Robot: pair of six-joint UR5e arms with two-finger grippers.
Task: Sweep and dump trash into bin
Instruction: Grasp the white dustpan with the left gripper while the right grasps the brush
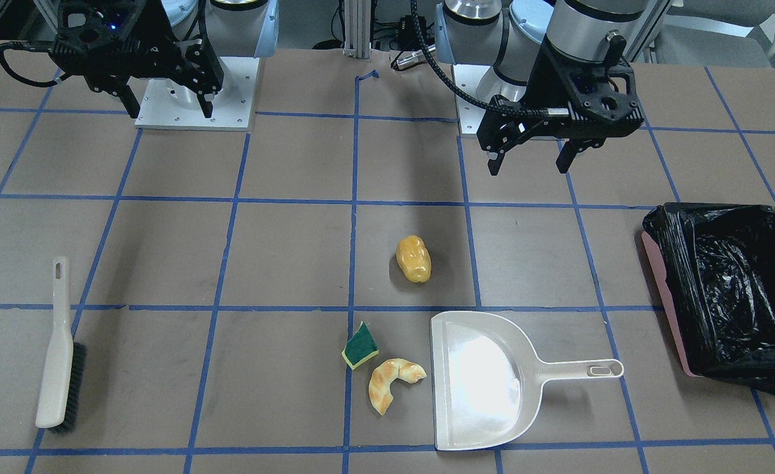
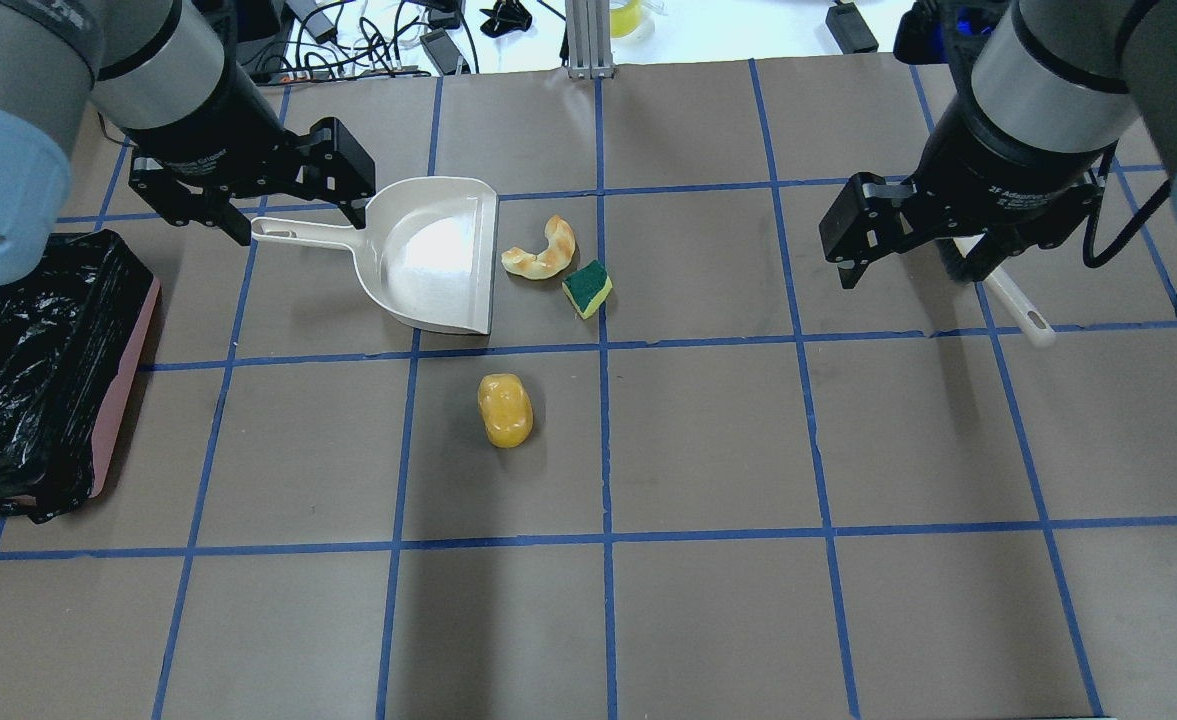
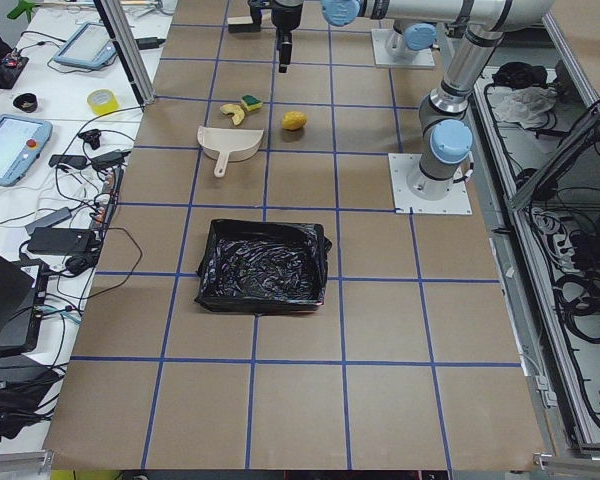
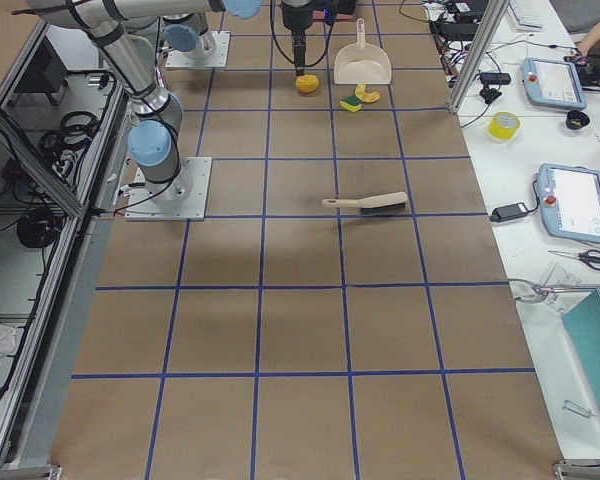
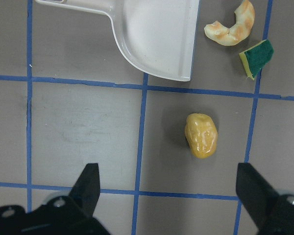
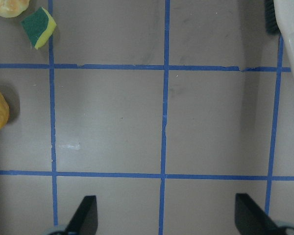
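The trash lies mid-table: a yellow-orange potato-like lump (image 1: 413, 259), a green-and-yellow sponge wedge (image 1: 360, 346) and a golden croissant piece (image 1: 390, 382). The sponge and croissant lie just beside the open mouth of the cream dustpan (image 1: 486, 382). The pink bin (image 1: 666, 309) with its black bag stands at the table's end on my left side. My left gripper (image 1: 529, 164) is open and empty, in the air near the dustpan handle in the overhead view (image 2: 298, 225). My right gripper (image 1: 171, 112) is open and empty, above bare table. The left wrist view shows the lump (image 5: 201, 135) between its fingers (image 5: 88, 186).
A cream hand brush (image 1: 58, 355) with dark bristles lies flat on my right side; part of its handle (image 2: 1018, 305) shows under the right arm. Blue tape lines grid the brown table. The arm bases stand at the robot's edge.
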